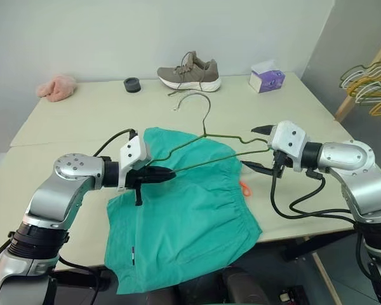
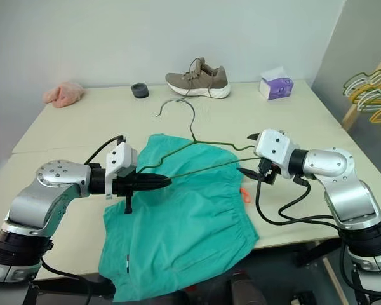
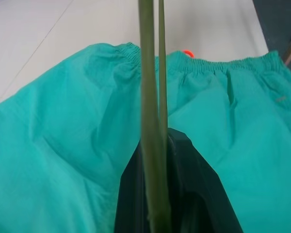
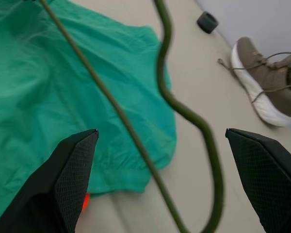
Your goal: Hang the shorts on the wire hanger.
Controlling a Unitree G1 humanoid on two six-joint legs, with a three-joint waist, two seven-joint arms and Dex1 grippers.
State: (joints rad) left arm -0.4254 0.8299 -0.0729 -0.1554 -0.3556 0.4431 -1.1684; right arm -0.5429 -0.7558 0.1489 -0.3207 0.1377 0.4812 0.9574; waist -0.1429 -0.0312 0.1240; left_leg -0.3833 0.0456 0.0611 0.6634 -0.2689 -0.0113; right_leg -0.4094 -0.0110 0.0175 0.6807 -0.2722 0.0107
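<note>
The teal-green shorts lie spread on the table, their lower part draped over its front edge, with a small orange tag at the waistband. The thin olive wire hanger is held just above the shorts, hook pointing toward the far side. My left gripper is shut on the hanger's left corner, and its black fingers clamp the wire. My right gripper stands open around the hanger's right end; the wire passes between the fingers without touching them.
At the table's far side sit a brown shoe, a purple tissue box, a small black round thing and a pink cloth. Bunched yellow and green hangers hang off to the right.
</note>
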